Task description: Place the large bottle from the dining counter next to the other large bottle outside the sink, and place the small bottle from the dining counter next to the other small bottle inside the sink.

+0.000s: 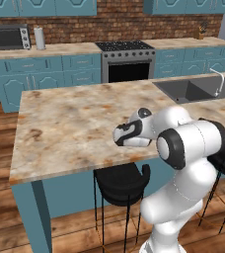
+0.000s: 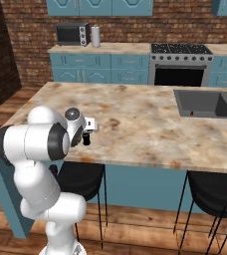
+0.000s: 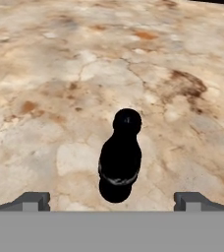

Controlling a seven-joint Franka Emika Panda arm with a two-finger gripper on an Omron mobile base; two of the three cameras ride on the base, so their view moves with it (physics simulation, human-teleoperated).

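While jaws gape empty, the small bottle stands amid bare dining counter.

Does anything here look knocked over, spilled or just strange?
Nothing stands out. The short all-black bottle stands upright on the beige marbled stone counter, with no spill around it, centred ahead of the robot's open hand. The dark grey sink basin at the counter's far end looks tidy.

The small bottle stands on the dining counter, ahead of the end effector's fingertips.
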